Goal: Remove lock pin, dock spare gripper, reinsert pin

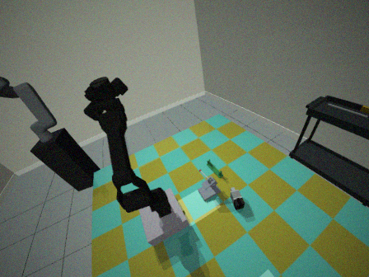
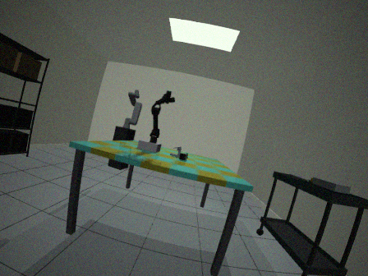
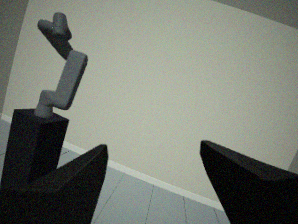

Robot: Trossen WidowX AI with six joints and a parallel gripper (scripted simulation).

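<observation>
My gripper (image 3: 154, 149) is open and empty, its two dark fingers apart in the wrist view. It is raised high above the table, well away from the parts. The grey mount (image 1: 209, 190) (image 2: 179, 152) stands on the table. A thin pale rod with a red end (image 1: 203, 173), which looks like the lock pin, sticks out at the mount's upper left; how far it sits in the socket is too small to tell. The spare gripper, a pale block with a black end (image 1: 237, 199) (image 2: 184, 157), lies to the right of the mount, apart from it.
A slim green part (image 1: 214, 168) lies behind the mount on the checkered table (image 1: 263, 185) (image 2: 156, 165). The arm's pale base block (image 1: 158, 232) (image 2: 149, 145) is left of the mount. A grey arm on a dark pedestal (image 1: 66, 158) (image 3: 35, 145) stands beyond the table, and a dark cart (image 1: 333, 173) stands right.
</observation>
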